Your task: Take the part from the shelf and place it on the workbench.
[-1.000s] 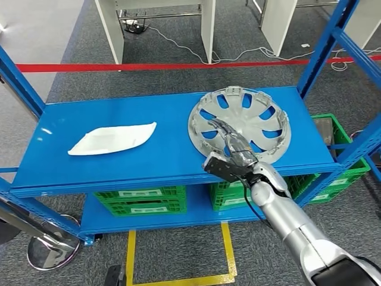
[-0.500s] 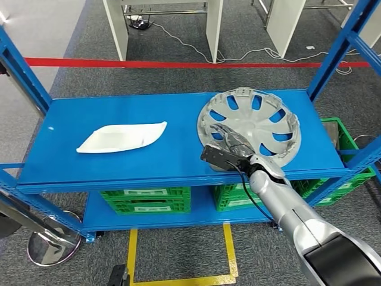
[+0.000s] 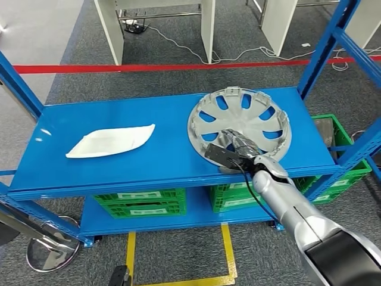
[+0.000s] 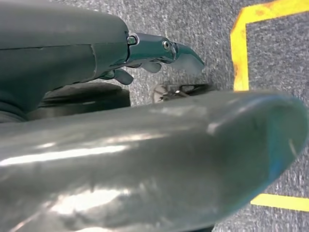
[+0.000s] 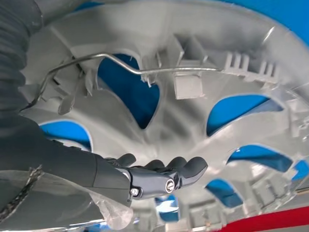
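Note:
A silver wheel cover (image 3: 252,113) lies inner side up on the right half of the blue shelf's top board (image 3: 171,155). My right hand (image 3: 236,149) reaches over its near rim, with the fingers stretched flat across the spokes. In the right wrist view the dark fingers (image 5: 164,174) lie just above the wheel cover's ribbed inner face (image 5: 189,116); I cannot tell whether they touch it. A flat white plastic part (image 3: 110,140) lies on the left half of the board. My left hand (image 4: 156,48) hangs over the grey carpet, fingers extended and holding nothing.
Blue uprights (image 3: 321,50) frame the shelf at both ends. Green crates (image 3: 141,199) sit on the lower board, another (image 3: 341,173) at the right. Red tape (image 3: 134,67) runs behind the shelf, and yellow tape (image 3: 224,244) marks the floor in front.
The camera swayed sideways and back. My right hand has dropped lower and closer onto the wheel cover's near side. The wheel cover and the white part stay in place.

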{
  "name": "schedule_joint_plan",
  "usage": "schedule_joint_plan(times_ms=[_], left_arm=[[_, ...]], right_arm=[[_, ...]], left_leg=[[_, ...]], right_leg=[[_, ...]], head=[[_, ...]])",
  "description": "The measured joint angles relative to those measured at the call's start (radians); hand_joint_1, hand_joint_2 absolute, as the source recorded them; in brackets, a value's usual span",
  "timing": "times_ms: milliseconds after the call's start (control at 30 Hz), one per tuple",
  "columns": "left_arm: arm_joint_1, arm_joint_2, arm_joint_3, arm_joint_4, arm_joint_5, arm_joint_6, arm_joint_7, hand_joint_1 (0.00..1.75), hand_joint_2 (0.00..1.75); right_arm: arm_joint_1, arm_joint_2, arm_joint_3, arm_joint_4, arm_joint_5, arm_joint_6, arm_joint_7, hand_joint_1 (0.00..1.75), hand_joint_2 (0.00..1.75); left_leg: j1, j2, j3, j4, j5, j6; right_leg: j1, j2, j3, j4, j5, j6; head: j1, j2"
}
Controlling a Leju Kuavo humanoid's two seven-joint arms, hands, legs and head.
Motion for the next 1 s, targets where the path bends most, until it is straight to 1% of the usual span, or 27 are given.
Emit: schedule_joint_plan(times_ms=[33, 67, 133, 167, 200, 233, 300, 333, 367, 400, 433, 467, 500, 533, 567, 633, 667, 700, 733, 800, 833, 867, 900, 933, 967, 1000], left_arm=[[0.0, 0.001, 0.0, 0.0, 0.0, 0.0, 0.002, 0.0, 0.0], [0.0, 0.001, 0.0, 0.0, 0.0, 0.0, 0.004, 0.0, 0.0], [0.0, 0.001, 0.0, 0.0, 0.001, 0.0, 0.007, 0.0, 0.0], [0.0, 0.001, 0.0, 0.0, 0.002, 0.0, 0.008, 0.0, 0.0], [0.0, 0.001, 0.0, 0.0, 0.002, 0.001, 0.008, 0.0, 0.0], [0.0, 0.0, 0.0, 0.0, 0.002, 0.001, 0.009, 0.0, 0.0], [0.0, 0.0, 0.0, 0.0, 0.004, 0.002, 0.009, 0.0, 0.0], [0.0, 0.0, 0.0, 0.0, 0.004, 0.003, 0.01, 0.0, 0.0], [0.0, 0.001, 0.0, 0.0, 0.005, 0.003, 0.01, 0.0, 0.0], [0.0, 0.001, 0.0, 0.0, 0.006, 0.003, 0.01, 0.0, 0.0], [0.0, 0.001, 0.0, 0.0, 0.006, 0.003, 0.01, 0.0, 0.0], [0.0, 0.001, 0.0, 0.0, 0.006, 0.003, 0.01, 0.0, 0.0], [0.0, 0.001, 0.0, 0.0, 0.006, 0.003, 0.01, 0.0, 0.0], [0.0, 0.001, 0.0, 0.0, 0.006, 0.003, 0.01, 0.0, 0.0], [0.0, 0.001, 0.0, 0.0, 0.006, 0.005, 0.01, 0.0, 0.0], [0.0, 0.002, 0.0, 0.0, 0.008, 0.01, 0.01, 0.0, 0.0], [-0.001, 0.003, 0.0, 0.0, 0.009, 0.014, 0.01, 0.0, 0.0], [-0.001, 0.003, 0.0, 0.0, 0.01, 0.016, 0.01, 0.0, 0.0], [-0.002, 0.004, 0.0, 0.0, 0.011, 0.019, 0.01, 0.0, 0.0], [-0.001, 0.006, 0.0, 0.0, 0.015, 0.02, 0.01, 0.0, 0.0], [-0.001, 0.007, 0.0, 0.0, 0.016, 0.021, 0.01, 0.0, 0.0], [0.0, 0.008, 0.0, 0.0, 0.017, 0.021, 0.01, 0.0, 0.0], [0.0, 0.009, 0.0, 0.0, 0.017, 0.021, 0.01, 0.0, 0.0], [-0.001, 0.009, 0.0, 0.0, 0.016, 0.021, 0.01, 0.0, 0.0], [-0.001, 0.01, 0.0, 0.0, 0.016, 0.021, 0.01, 0.0, 0.0], [-0.001, 0.011, 0.0, 0.0, 0.016, 0.021, 0.01, 0.0, 0.0]], right_arm=[[-0.003, -0.001, 0.0, 0.004, 0.01, -0.001, 0.012, 0.0, 1.75], [-0.006, -0.003, 0.001, 0.008, 0.023, -0.005, 0.024, 0.0, 1.75], [-0.012, -0.007, 0.004, 0.013, 0.055, -0.019, 0.055, 0.0, 1.75], [-0.015, -0.011, 0.007, 0.016, 0.077, -0.028, 0.072, 0.0, 1.75], [-0.018, -0.014, 0.011, 0.019, 0.096, -0.034, 0.088, 0.0, 1.75], [-0.019, -0.016, 0.015, 0.022, 0.113, -0.036, 0.103, 0.0, 1.75], [-0.021, -0.02, 0.024, 0.031, 0.135, -0.029, 0.121, 0.0, 1.75], [-0.021, -0.021, 0.026, 0.036, 0.142, -0.022, 0.127, 0.0, 1.75], [-0.023, -0.023, 0.028, 0.039, 0.145, -0.015, 0.132, 0.0, 1.75], [-0.026, -0.023, 0.029, 0.042, 0.147, -0.01, 0.135, 0.34, 1.75], [-0.029, -0.024, 0.029, 0.044, 0.148, -0.007, 0.137, 0.78, 1.75], [-0.033, -0.025, 0.03, 0.046, 0.149, -0.005, 0.138, 1.21, 1.75], [-0.036, -0.025, 0.031, 0.047, 0.149, -0.003, 0.138, 1.65, 1.75], [-0.038, -0.025, 0.032, 0.048, 0.15, 0.0, 0.139, 1.75, 1.75], [-0.038, -0.025, 0.034, 0.05, 0.15, 0.005, 0.139, 1.75, 1.75], [-0.039, -0.025, 0.035, 0.054, 0.152, 0.023, 0.139, 1.75, 1.75], [-0.04, -0.025, 0.035, 0.055, 0.154, 0.035, 0.138, 1.75, 1.75], [-0.042, -0.024, 0.036, 0.057, 0.156, 0.045, 0.137, 1.75, 1.75], [-0.043, -0.024, 0.036, 0.059, 0.16, 0.054, 0.136, 1.75, 1.75], [-0.043, -0.024, 0.037, 0.063, 0.165, 0.065, 0.135, 1.75, 1.75], [-0.042, -0.024, 0.038, 0.065, 0.167, 0.069, 0.135, 1.75, 1.75], [-0.042, -0.024, 0.038, 0.067, 0.168, 0.072, 0.134, 1.75, 1.75], [-0.042, -0.024, 0.039, 0.068, 0.169, 0.073, 0.134, 1.75, 1.75], [-0.043, -0.024, 0.039, 0.07, 0.17, 0.074, 0.134, 1.75, 1.75], [-0.044, -0.024, 0.039, 0.07, 0.171, 0.075, 0.134, 1.75, 1.75], [-0.044, -0.024, 0.039, 0.071, 0.172, 0.077, 0.133, 1.75, 1.75]], left_leg=[[-0.002, 0.0, 0.016, -0.036, 0.007, 0.003], [-0.004, 0.0, 0.022, -0.05, 0.004, 0.006], [-0.003, 0.001, 0.024, -0.058, 0.005, 0.014], [-0.001, 0.002, 0.026, -0.062, 0.007, 0.02], [0.001, 0.003, 0.028, -0.066, 0.009, 0.026], [0.003, 0.004, 0.03, -0.069, 0.01, 0.03], [0.002, 0.004, 0.03, -0.069, 0.01, 0.034], [0.002, 0.004, 0.03, -0.069, 0.009, 0.035], [0.002, 0.004, 0.032, -0.069, 0.009, 0.035], [0.002, 0.003, 0.033, -0.068, 0.008, 0.035], [0.002, 0.003, 0.036, -0.068, 0.007, 0.033], [0.002, 0.003, 0.038, -0.067, 0.006, 0.031], [0.0, 0.002, 0.038, -0.065, 0.004, 0.027], [-0.002, 0.001, 0.037, -0.064, 0.003, 0.023], [-0.003, 0.001, 0.036, -0.063, 0.003, 0.018], [-0.002, 0.001, 0.036, -0.064, 0.004, 0.007], [-0.001, 0.001, 0.035, -0.059, -0.002, 0.001], [-0.001, 0.002, 0.027, -0.039, -0.017, -0.005], [0.001, 0.002, 0.011, 0.001, -0.043, -0.01], [0.004, 0.002, -0.043, 0.13, -0.107, -0.019], [0.005, 0.002, -0.069, 0.187, -0.127, -0.021], [0.005, 0.002, -0.081, 0.218, -0.131, -0.022], [0.006, 0.002, -0.076, 0.209, -0.115, -0.022], [0.006, 0.002, -0.053, 0.161, -0.083, -0.021], [0.006, 0.002, -0.019, 0.091, -0.047, -0.018], [0.005, 0.002, 0.014, 0.022, -0.022, -0.015]], right_leg=[[0.001, 0.0, -0.001, 0.0, -0.001, 0.004], [0.002, 0.001, -0.003, 0.0, 0.0, 0.009], [0.0, 0.001, -0.006, -0.001, -0.001, 0.02], [-0.001, 0.001, -0.011, 0.007, -0.008, 0.025], [-0.001, 0.001, -0.025, 0.034, -0.026, 0.03], [-0.002, 0.0, -0.048, 0.081, -0.053, 0.034], [-0.003, -0.001, -0.112, 0.216, -0.113, 0.04], [-0.004, -0.001, -0.136, 0.265, -0.126, 0.042], [-0.004, -0.001, -0.146, 0.282, -0.121, 0.042], [-0.004, -0.001, -0.134, 0.256, -0.097, 0.042], [-0.004, -0.002, -0.104, 0.193, -0.061, 0.04], [-0.003, -0.004, -0.066, 0.118, -0.03, 0.037], [-0.002, -0.004, -0.032, 0.054, -0.009, 0.033], [-0.001, -0.004, -0.01, 0.013, 0.0, 0.029], [0.001, -0.004, 0.0, -0.003, -0.001, 0.024], [0.001, -0.002, 0.003, -0.007, 0.003, 0.013], [0.0, -0.002, 0.005, -0.009, 0.005, 0.007], [-0.002, -0.003, 0.007, -0.012, 0.007, 0.002], [-0.005, -0.003, 0.009, -0.014, 0.009, -0.002], [-0.005, -0.004, 0.009, -0.014, 0.009, -0.006], [-0.004, -0.004, 0.009, -0.014, 0.009, -0.006], [-0.004, -0.004, 0.01, -0.014, 0.008, -0.006], [-0.004, -0.004, 0.011, -0.014, 0.008, -0.006], [-0.004, -0.004, 0.012, -0.013, 0.008, -0.005], [-0.004, -0.004, 0.013, -0.013, 0.007, -0.004], [-0.002, -0.003, 0.013, -0.011, 0.006, -0.001]], head=[[0.001, 0.0], [0.001, 0.0], [0.001, 0.0], [0.002, 0.0], [0.004, 0.0], [0.005, 0.0], [0.008, 0.0], [0.008, 0.0], [0.008, 0.0], [0.008, 0.0], [0.008, 0.0], [0.008, 0.0], [0.008, 0.0], [0.007, 0.0], [0.007, 0.0], [0.006, 0.0], [0.006, 0.0], [0.004, 0.0], [0.002, 0.0], [-0.001, 0.0], [-0.001, 0.0], [-0.001, 0.0], [-0.001, 0.0], [-0.001, 0.0], [-0.001, 0.0], [-0.001, 0.0]])
